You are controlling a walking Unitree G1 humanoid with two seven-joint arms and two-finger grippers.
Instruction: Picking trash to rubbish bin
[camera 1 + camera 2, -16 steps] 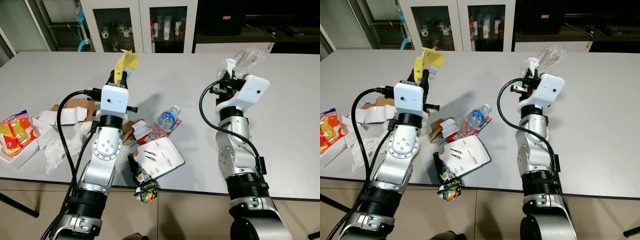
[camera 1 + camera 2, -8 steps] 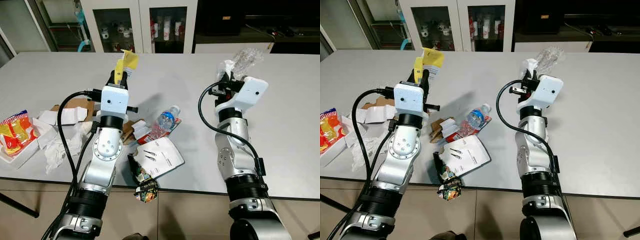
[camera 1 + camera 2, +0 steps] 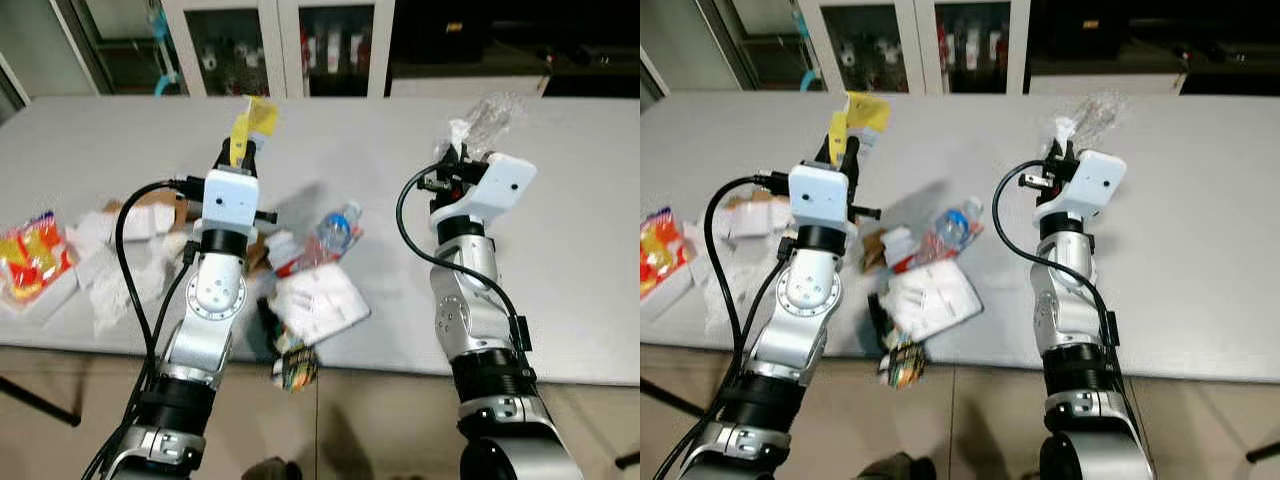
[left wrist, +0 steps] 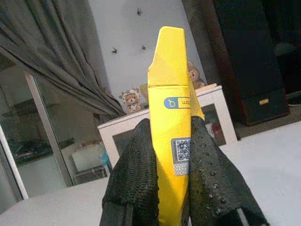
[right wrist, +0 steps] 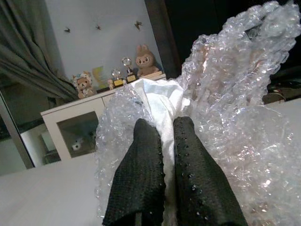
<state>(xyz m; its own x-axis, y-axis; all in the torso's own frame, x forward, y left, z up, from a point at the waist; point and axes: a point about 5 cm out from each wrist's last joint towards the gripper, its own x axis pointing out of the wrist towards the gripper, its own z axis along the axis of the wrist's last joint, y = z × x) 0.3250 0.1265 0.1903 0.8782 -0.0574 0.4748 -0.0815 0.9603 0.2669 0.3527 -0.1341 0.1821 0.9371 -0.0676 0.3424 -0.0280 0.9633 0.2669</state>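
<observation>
My left gripper (image 4: 171, 155) is raised above the grey table (image 3: 570, 230) and shut on a flat yellow carton (image 4: 172, 113), which sticks up past the fingers (image 3: 238, 152). My right gripper (image 5: 167, 155) is raised too, shut on a wad of clear bubble wrap (image 5: 225, 117) with white paper in it (image 3: 488, 115). More trash lies on the table between the arms: a plastic bottle (image 3: 335, 228), a white booklet (image 3: 318, 305), torn brown cardboard (image 3: 150, 208), crumpled white tissue (image 3: 125, 285) and a dark crumpled wrapper (image 3: 290, 365) hanging over the near edge.
A white tray (image 3: 45, 295) with red and yellow snack packets (image 3: 35, 255) sits at the table's left end. Glass-fronted white cabinets (image 3: 280, 45) stand behind the table. The table's right half is bare. Tiled floor (image 3: 350, 420) lies below the near edge.
The whole picture has shifted and blurred a little, so the camera has moved. Both grippers keep the same hold on their trash.
</observation>
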